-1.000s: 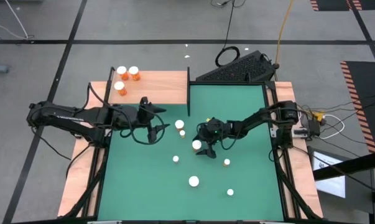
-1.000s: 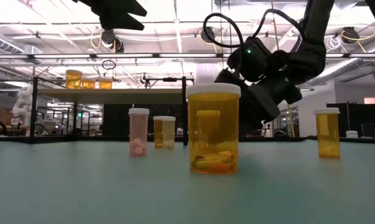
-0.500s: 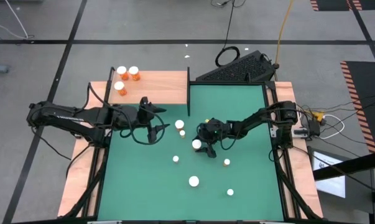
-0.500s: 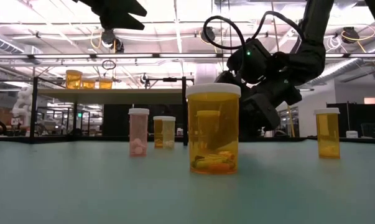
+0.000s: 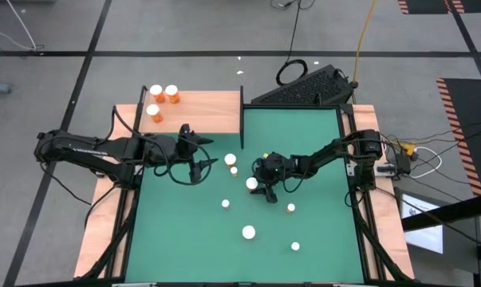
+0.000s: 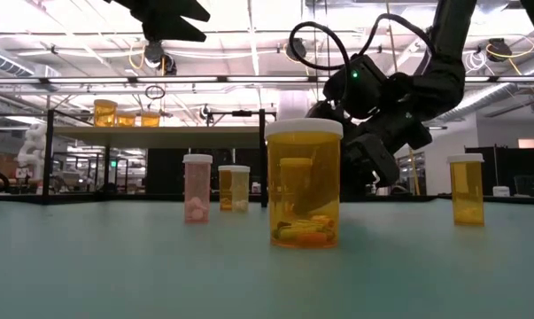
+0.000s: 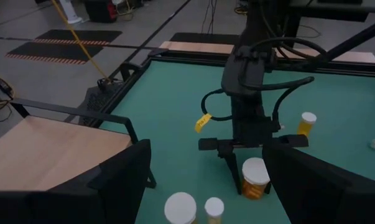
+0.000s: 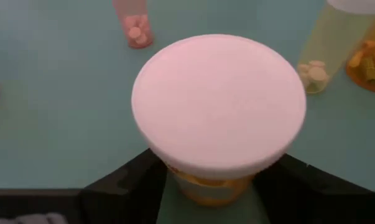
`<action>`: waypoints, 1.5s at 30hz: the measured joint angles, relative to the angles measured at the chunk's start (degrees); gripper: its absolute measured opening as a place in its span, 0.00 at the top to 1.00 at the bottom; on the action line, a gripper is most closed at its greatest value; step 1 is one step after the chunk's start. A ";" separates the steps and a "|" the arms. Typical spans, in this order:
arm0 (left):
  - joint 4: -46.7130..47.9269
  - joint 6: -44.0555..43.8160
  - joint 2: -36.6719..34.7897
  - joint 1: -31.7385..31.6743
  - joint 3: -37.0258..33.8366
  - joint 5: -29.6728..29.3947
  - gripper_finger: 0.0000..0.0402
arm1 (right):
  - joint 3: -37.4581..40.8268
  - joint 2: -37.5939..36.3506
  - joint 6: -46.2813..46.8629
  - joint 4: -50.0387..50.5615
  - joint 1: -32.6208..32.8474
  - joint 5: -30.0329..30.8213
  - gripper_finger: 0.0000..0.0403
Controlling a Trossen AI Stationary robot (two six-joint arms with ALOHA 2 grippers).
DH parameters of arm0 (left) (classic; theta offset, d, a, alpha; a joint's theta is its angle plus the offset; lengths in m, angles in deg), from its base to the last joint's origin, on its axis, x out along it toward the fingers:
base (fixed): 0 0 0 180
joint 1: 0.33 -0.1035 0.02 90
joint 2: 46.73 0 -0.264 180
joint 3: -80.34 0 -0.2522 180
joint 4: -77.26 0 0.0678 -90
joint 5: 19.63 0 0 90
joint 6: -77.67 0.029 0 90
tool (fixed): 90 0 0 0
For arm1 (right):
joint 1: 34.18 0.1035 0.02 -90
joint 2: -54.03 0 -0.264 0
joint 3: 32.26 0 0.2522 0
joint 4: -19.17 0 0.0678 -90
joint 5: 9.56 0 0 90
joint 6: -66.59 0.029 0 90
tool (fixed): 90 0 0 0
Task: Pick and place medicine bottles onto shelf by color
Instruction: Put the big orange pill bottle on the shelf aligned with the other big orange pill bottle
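An orange medicine bottle with a white cap (image 5: pixel 252 184) stands near the middle of the green mat (image 5: pixel 304 135), and my right gripper (image 5: pixel 259 190) is part open around it. My left gripper (image 5: pixel 199 157) hangs open above the mat's left part and touches nothing. The wooden shelf (image 5: pixel 200 108) at the far left carries three orange bottles (image 5: pixel 156 92). More bottles stand on their bases on the mat: two beside that one (image 5: pixel 230 160), a large orange one nearer the front (image 5: pixel 248 233), and small ones (image 5: pixel 291 207). My right gripper's fingers stand low around the bottle's orange body (image 8: pixel 206 186) without pinching it, one finger (image 8: pixel 134 183) on each side. The fingers come slanting down from the table's right side. The bottle stays upright with its base on the mat.
A black keyboard (image 5: pixel 304 86) lies beyond the mat's far edge. Thin black posts (image 5: pixel 241 104) frame the shelf. Cables and a small box (image 5: pixel 400 159) sit at the right arm's base. The mat's near left and far right parts are bare.
My right gripper's fingers have drawn in from either side of the orange bottle and partly closed around it, the gripper rolling slightly. The bottle stands where it stood.
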State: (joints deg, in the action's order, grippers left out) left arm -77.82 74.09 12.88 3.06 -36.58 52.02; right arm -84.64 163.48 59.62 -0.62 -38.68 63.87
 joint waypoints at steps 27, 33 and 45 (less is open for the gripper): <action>-0.77 0.27 0.00 0.00 0.01 0.00 0.23 | 7.81 0.15 -2.98 -17.93 1.67 3.90 0.27; -1.08 0.33 0.01 0.00 0.02 0.00 0.23 | 7.81 0.15 -2.74 -18.32 1.67 3.89 0.27; -4.45 0.40 0.00 0.00 0.02 0.00 0.23 | 7.00 5.17 -0.13 -26.74 2.35 2.83 0.27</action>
State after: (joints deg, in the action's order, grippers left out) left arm -82.27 74.49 12.88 3.06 -36.56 52.02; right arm -77.64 168.65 59.49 -27.36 -36.33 66.70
